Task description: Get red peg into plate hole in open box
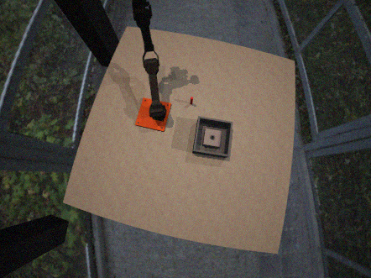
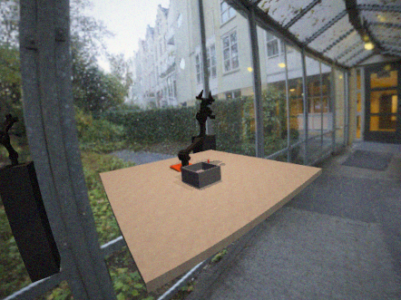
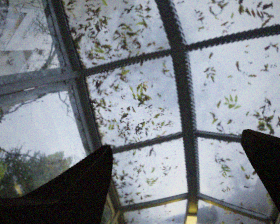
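Note:
The small red peg (image 1: 191, 101) (image 2: 209, 160) stands upright on the table, beyond the box in the exterior view. The dark open box (image 1: 195, 137) (image 2: 190, 178) stands near the peg. The pale plate (image 1: 217, 139) with a dark hole in its middle lies at the bottom, and no peg shows in the hole. My gripper (image 2: 206, 94) (image 3: 178, 144) is open and empty. It is raised high above the table, pointing up, far from the peg and the box. Its fingertips are out of frame in the top view.
The orange base plate (image 1: 144, 121) (image 2: 175, 167) carries the arm beside the box. The tan table (image 1: 138, 178) (image 2: 181, 233) has dark pillars around it, one (image 2: 27, 219) with another dark arm on top. The wrist view shows only the glass roof beyond the fingers.

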Robot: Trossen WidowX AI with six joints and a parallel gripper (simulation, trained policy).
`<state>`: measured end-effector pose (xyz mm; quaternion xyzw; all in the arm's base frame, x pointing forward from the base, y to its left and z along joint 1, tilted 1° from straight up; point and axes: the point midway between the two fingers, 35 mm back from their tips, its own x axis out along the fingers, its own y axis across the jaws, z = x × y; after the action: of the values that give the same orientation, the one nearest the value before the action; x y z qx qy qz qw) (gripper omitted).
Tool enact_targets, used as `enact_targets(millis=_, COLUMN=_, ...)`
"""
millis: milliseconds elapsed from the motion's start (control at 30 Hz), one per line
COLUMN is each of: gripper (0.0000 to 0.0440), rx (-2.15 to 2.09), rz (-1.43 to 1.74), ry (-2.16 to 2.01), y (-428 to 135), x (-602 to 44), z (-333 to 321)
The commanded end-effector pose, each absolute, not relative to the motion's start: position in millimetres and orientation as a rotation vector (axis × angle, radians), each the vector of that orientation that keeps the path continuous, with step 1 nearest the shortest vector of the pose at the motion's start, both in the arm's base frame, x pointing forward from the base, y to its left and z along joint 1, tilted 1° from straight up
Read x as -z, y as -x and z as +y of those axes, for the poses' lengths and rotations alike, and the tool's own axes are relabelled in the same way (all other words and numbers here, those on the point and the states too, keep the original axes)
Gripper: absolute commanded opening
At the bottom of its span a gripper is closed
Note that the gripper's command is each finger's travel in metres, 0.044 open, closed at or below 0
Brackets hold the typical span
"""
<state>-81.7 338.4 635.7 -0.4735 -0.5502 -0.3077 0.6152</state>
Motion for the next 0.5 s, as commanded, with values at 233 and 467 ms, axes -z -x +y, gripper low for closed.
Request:
enact_targets(millis=233, gripper=0.044, rx=0.78, rz=-1.133, ry=0.851, y=73.0, x=-655.2, z=250.3)
enact_targets(millis=467, gripper=0.044, rx=0.812, rz=-1.007, ry=0.632, y=56.1, x=-660.0, z=173.4)
